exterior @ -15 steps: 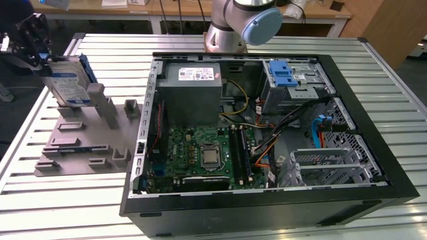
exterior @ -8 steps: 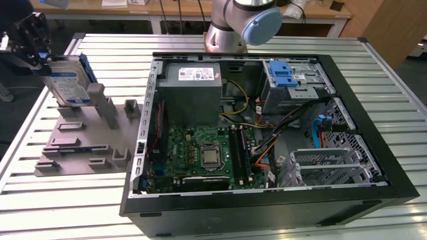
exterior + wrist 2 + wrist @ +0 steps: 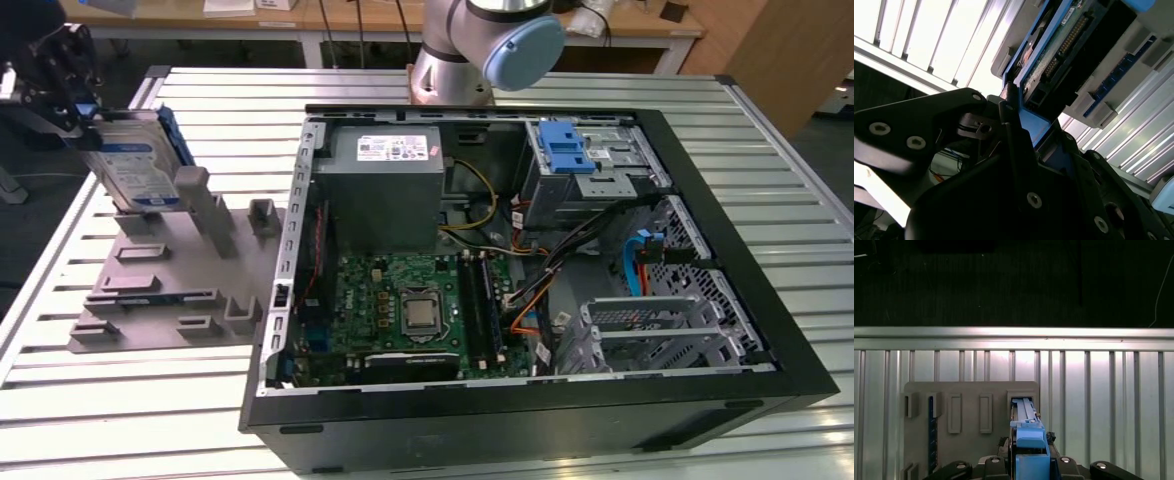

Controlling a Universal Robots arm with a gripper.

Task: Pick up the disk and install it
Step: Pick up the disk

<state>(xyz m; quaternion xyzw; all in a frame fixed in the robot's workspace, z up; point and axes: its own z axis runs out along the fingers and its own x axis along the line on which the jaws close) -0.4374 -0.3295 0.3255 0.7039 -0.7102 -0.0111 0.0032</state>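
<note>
Lower centre, exterior view: the computer case (image 3: 534, 405) lies on its side, lid off, on the slatted table (image 3: 120, 420). I judge this is so the bays can be reached from above. The metal drive cage (image 3: 607, 180) sits in the case's upper right, with a blue bracket (image 3: 566, 148) on top.

Left of the case: the grey fixture (image 3: 160, 290), its slots facing up. It looks made to stand parts on edge so that fingers can pinch them.

Upper left: the disk (image 3: 134, 165) stands on edge at the fixture's far end, label toward the camera. I cannot tell whether its lower edge is clear of the slot.

The gripper (image 3: 78, 105) is over the disk. In the second wrist view its jaws are narrow, one black finger (image 3: 1010, 125) on each side of the blue carrier. Judgement: firm hold.
</note>
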